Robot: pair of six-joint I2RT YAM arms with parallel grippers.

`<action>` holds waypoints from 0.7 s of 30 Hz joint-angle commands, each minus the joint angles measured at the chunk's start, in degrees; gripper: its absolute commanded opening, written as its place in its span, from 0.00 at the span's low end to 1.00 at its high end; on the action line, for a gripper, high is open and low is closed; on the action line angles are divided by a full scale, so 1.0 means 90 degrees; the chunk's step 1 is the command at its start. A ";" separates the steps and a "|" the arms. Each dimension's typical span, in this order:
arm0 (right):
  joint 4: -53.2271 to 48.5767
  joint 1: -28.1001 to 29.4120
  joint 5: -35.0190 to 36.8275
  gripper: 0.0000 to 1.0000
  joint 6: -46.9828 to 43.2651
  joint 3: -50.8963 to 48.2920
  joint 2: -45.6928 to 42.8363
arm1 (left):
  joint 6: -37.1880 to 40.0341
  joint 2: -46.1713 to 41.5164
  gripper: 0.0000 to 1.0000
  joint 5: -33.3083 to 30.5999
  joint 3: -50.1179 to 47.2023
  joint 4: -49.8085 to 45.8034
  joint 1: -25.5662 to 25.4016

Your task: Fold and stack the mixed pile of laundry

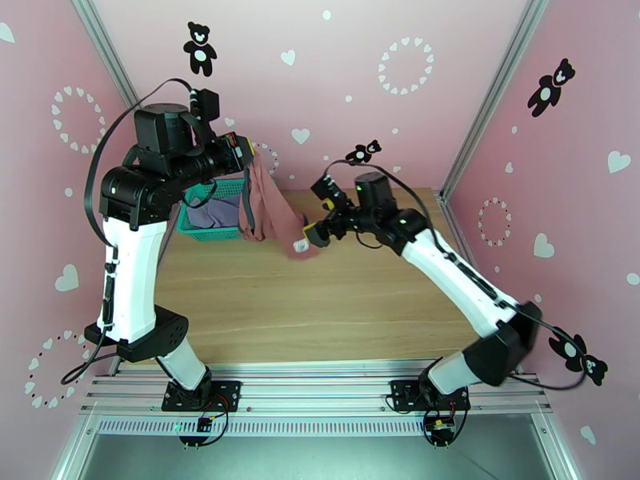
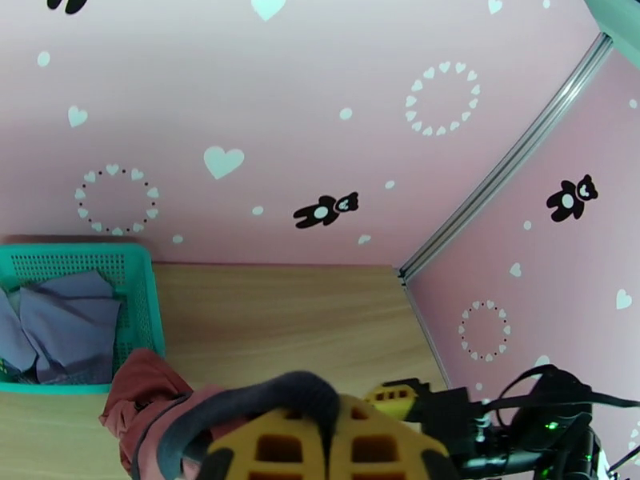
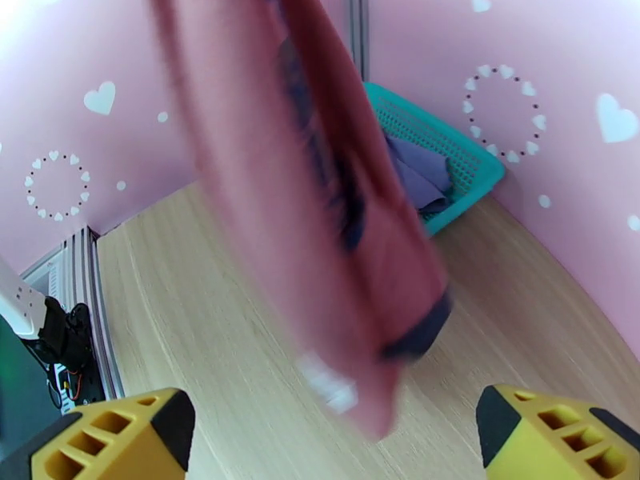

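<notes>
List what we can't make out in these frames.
- Tank top lettering: right wrist view, motion blur.
- Its white label: top view, too small to read.
- Grey shirt: left wrist view, cut by the left edge and the basket wall; top view, partly covered by the left arm.

Open table [image 1: 336, 314] from one o'clock round to nine, a free run anywhere there. At ten o'clock the teal basket [image 1: 204, 234] blocks the corner; at eleven the red tank top [image 1: 272, 206] hangs curtain-like across the lane.
</notes>
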 commanded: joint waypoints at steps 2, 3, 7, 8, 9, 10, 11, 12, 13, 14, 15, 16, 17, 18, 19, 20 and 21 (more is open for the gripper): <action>0.0264 0.0600 0.0567 0.99 0.0225 -0.0022 0.0158 | -0.0146 -0.0357 0.00 -0.0369 -0.0213 -0.0037 -0.0033; 0.0489 0.0774 0.0645 0.99 0.0343 -0.0294 0.0083 | -0.0147 -0.0385 0.00 -0.0403 -0.0241 -0.0025 -0.0033; 0.1247 0.1440 0.1017 0.99 0.0807 -0.1231 -0.0094 | -0.0176 -0.0414 0.00 -0.0407 -0.0209 0.0013 -0.0032; 0.1387 0.1581 0.1098 0.99 0.0912 -0.1352 -0.0065 | -0.0186 -0.0417 0.00 -0.0407 -0.0197 0.0018 -0.0028; 0.1610 0.1772 0.1272 0.99 0.1090 -0.1493 0.0003 | -0.0196 -0.0434 0.00 -0.0422 -0.0200 0.0035 -0.0033; 0.1855 0.1953 0.1522 0.99 0.1273 -0.1598 0.0073 | -0.0205 -0.0442 0.00 -0.0442 -0.0200 0.0042 -0.0033; 0.2106 0.2108 0.1859 0.99 0.1482 -0.1690 0.0129 | -0.0205 -0.0452 0.00 -0.0476 -0.0202 0.0049 -0.0033; 0.2485 0.2291 0.2315 0.98 0.1767 -0.1848 0.0170 | -0.0205 -0.0474 0.00 -0.0525 -0.0213 0.0051 -0.0033; 0.2889 0.2492 0.2759 0.98 0.2035 -0.2032 0.0181 | -0.0206 -0.0483 0.00 -0.0581 -0.0226 0.0051 -0.0033; 0.3195 0.2676 0.3210 0.98 0.2228 -0.2182 0.0183 | -0.0205 -0.0485 0.00 -0.0622 -0.0231 0.0059 -0.0037; 0.3547 0.2901 0.3772 0.98 0.2456 -0.2365 0.0181 | -0.0205 -0.0481 0.00 -0.0655 -0.0243 0.0066 -0.0033; 0.3771 0.3129 0.4367 0.99 0.2721 -0.2488 0.0199 | -0.0214 -0.0485 0.00 -0.0691 -0.0241 0.0070 -0.0033; 0.3907 0.3296 0.4750 0.99 0.2910 -0.2552 0.0233 | -0.0224 -0.0481 0.00 -0.0705 -0.0251 0.0091 -0.0033; 0.3952 0.3478 0.5233 0.99 0.3112 -0.2589 0.0289 | -0.0239 -0.0478 0.00 -0.0726 -0.0251 0.0114 -0.0033; 0.3861 0.3661 0.5739 0.99 0.3328 -0.2558 0.0357 | -0.0254 -0.0463 0.00 -0.0755 -0.0242 0.0143 -0.0033; 0.3755 0.3776 0.6090 0.99 0.3540 -0.2520 0.0424 | -0.0281 -0.0446 0.00 -0.0782 -0.0241 0.0165 -0.0034; 0.3642 0.3885 0.6388 0.99 0.3791 -0.2495 0.0493 | -0.0310 -0.0428 0.00 -0.0799 -0.0236 0.0201 -0.0036</action>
